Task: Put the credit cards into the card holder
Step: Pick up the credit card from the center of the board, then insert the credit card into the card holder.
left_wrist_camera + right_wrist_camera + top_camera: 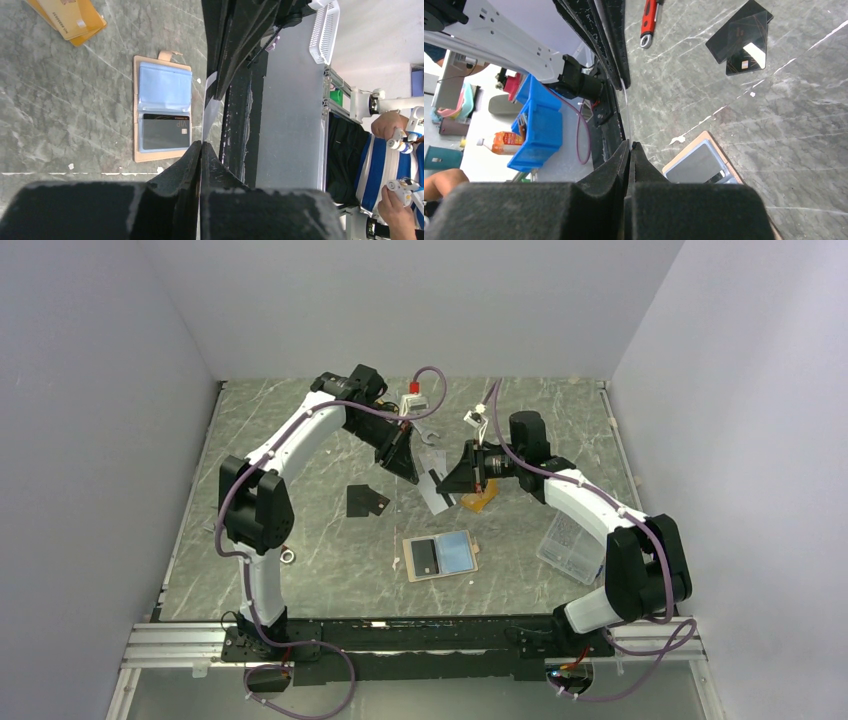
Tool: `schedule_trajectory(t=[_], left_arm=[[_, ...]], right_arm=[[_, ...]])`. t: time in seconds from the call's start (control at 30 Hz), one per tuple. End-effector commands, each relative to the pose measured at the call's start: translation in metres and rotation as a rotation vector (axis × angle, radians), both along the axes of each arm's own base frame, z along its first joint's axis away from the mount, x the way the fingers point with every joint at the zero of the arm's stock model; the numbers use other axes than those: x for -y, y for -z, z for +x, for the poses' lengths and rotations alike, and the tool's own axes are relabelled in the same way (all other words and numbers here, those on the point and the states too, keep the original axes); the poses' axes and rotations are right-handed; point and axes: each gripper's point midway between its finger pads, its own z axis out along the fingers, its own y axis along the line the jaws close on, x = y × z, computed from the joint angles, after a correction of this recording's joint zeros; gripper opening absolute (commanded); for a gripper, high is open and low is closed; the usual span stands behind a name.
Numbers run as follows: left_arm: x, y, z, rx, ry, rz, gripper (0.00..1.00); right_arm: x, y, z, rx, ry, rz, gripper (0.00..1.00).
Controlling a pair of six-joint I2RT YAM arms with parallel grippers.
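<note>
A silver-grey credit card point(437, 494) hangs above the table between both arms. My left gripper point(414, 476) is shut on one edge of it and my right gripper point(448, 483) is shut on the opposite edge. Each wrist view shows this card edge-on point(209, 102) point(626, 107), running from my shut fingertips point(201, 144) point(630, 144) to the other gripper. The tan card holder point(441, 573) point(137, 115) point(706, 140) lies open below, with a dark card point(165, 132) in one pocket. Two black cards point(366, 501) point(741, 43) lie to the left. Orange cards point(479, 502) point(70, 19) lie under the right arm.
A clear plastic box point(570, 545) sits at the right by the right arm. A red-handled tool point(649, 19) lies on the marble top beyond the black cards. The small metal ring point(288, 556) at its end rests near the left arm's base.
</note>
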Motion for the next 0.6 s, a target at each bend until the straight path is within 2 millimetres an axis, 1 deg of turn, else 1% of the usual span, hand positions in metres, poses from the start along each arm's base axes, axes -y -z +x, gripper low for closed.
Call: schedule_trajectory(t=[0.0,0.03,0.1,0.17,0.27,0.33,0.37,0.47,0.57], left_arm=[[-0.001,-0.027,-0.001,0.102,-0.003,-0.035,0.21],[-0.001,-0.028,-0.001,0.12,-0.007,-0.031,0.3],[-0.003,-0.029,-0.003,0.153,-0.004,-0.034,0.38],[-0.004,-0.028,-0.009,0.184,0.018,-0.027,0.41],[-0.008,-0.014,-0.021,0.245,0.059,0.026,0.43],[-0.009,0.002,-0.03,0.319,0.088,0.079,0.44],[-0.011,0.015,-0.034,0.365,0.101,0.127,0.44],[-0.012,0.052,-0.049,0.493,0.162,0.241,0.42],[-0.009,0.079,-0.057,0.526,0.2,0.296,0.41]], right_arm=[[0.002,0.001,0.0,0.02,0.03,-0.015,0.0],[0.003,0.002,0.003,0.021,0.048,-0.024,0.0],[0.008,0.015,0.006,-0.034,0.112,-0.086,0.0],[0.015,0.033,0.009,-0.095,0.18,-0.158,0.0],[0.026,0.062,0.001,-0.187,0.274,-0.266,0.0],[0.035,0.085,-0.01,-0.229,0.335,-0.358,0.0],[0.039,0.096,-0.018,-0.252,0.356,-0.403,0.0],[0.052,0.117,-0.038,-0.31,0.415,-0.474,0.0],[0.068,0.129,-0.049,-0.339,0.484,-0.533,0.0]])
